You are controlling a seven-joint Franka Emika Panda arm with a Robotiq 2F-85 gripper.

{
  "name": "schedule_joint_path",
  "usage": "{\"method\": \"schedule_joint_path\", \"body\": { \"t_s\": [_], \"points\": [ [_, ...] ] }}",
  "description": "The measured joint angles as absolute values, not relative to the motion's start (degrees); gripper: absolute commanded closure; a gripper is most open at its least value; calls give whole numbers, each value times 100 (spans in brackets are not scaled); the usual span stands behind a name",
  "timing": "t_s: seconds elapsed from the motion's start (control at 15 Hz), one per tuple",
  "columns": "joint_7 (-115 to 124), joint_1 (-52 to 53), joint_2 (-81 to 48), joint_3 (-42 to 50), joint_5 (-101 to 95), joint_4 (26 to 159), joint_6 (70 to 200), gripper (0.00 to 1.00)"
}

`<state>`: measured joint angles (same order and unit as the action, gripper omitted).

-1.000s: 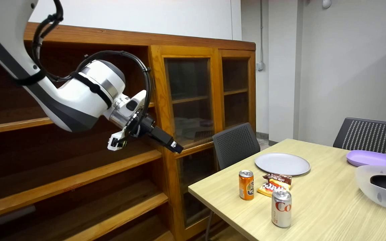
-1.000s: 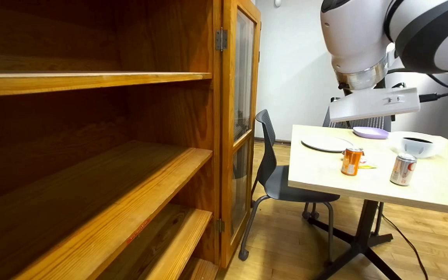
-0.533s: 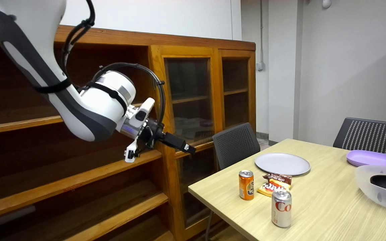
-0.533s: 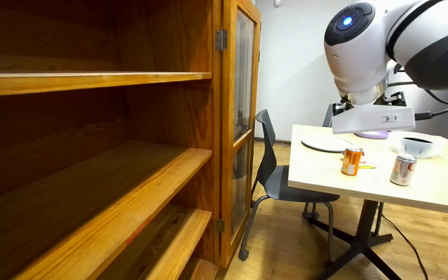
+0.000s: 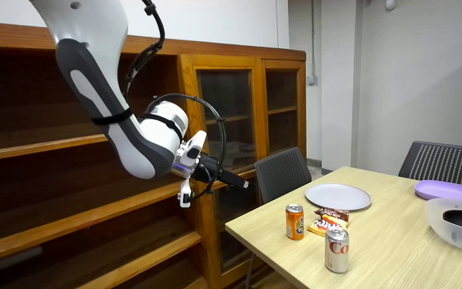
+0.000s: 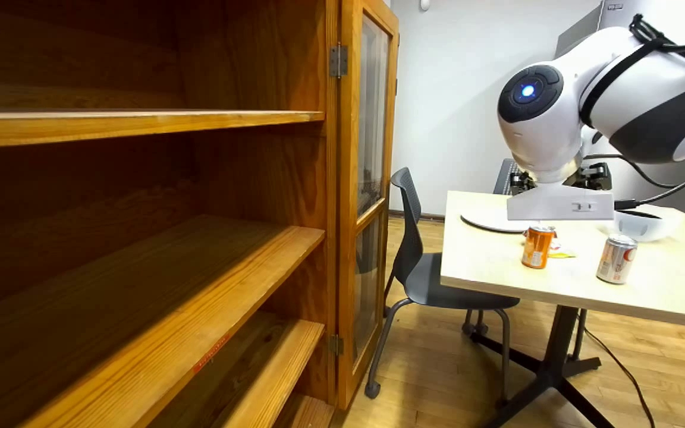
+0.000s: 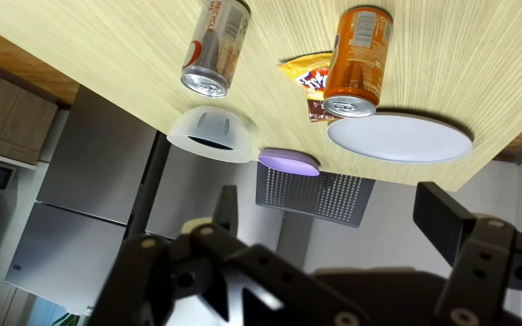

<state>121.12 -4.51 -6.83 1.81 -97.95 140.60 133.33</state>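
Observation:
My gripper (image 5: 251, 186) hangs tilted in the air off the table's near corner, above table height. In the wrist view, which stands upside down, its fingers are wide apart with nothing between them. The nearest upright thing is an orange can (image 5: 295, 223) by the table edge. A silver Coke can (image 5: 337, 252) stands close by, and snack packets (image 7: 310, 72) in yellow and brown lie behind them. A pale round plate (image 5: 338, 196) sits beyond. In an exterior view the white wrist mount hides part of the plate (image 6: 488, 223) and the purple tray.
On the table (image 5: 379, 224), farther off, are a frosted bowl (image 5: 439, 230) with a dark inside and a purple tray (image 5: 446, 189). A grey chair (image 5: 283, 174) stands between the table and the wooden cabinet (image 5: 223, 60). Another chair (image 5: 451, 160) is behind the tray.
The arm has swung away from the open shelves toward the table and come lower, with the gripper staying open. The cans, packets, plate, bowl and tray have not moved.

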Motion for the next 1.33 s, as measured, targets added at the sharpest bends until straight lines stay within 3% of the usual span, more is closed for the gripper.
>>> {"method": "schedule_joint_path", "body": {
  "t_s": [1.33],
  "points": [
    [13290,-486,-2494,230,-10143,13080,12844,0]
  ]
}}
